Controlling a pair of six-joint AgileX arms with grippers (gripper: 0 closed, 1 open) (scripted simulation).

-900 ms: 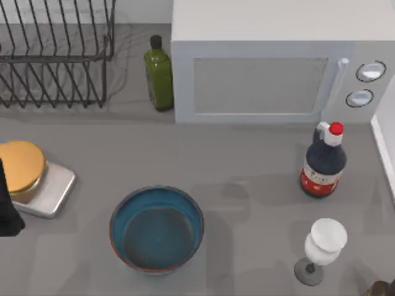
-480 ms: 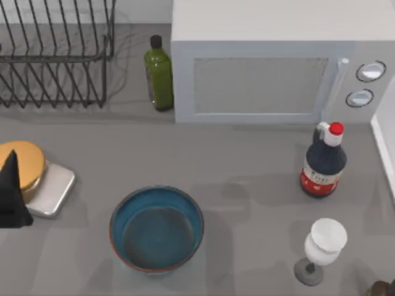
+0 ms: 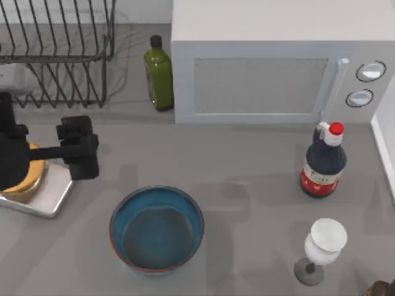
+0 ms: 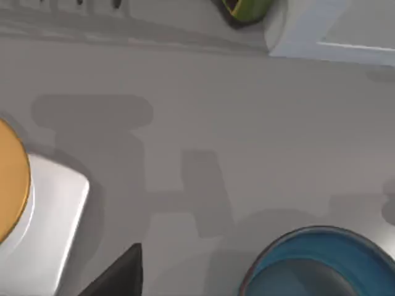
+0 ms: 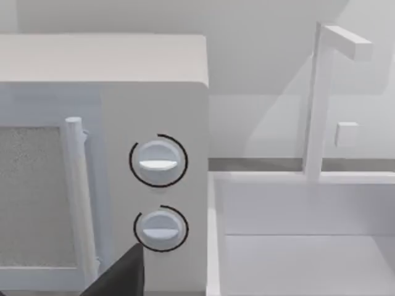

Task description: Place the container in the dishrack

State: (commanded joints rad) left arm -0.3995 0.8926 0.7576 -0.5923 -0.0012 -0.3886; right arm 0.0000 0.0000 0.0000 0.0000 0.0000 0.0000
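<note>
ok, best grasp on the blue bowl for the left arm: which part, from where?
Probably the rim. The container sits upright and open, too wide to span, so pinch its thin wall from above, one finger inside. The upper-left rim in the top view is nearest the left gripper, which hovers beside the gold-lidded jar.

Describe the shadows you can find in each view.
Top view: the wide blue bowl and black wire dishrack cast soft shadows on the grey table. Left wrist view: a blocky arm-shaped shadow crosses the table. Right wrist view: faint wall shadows behind the white microwave.
</note>
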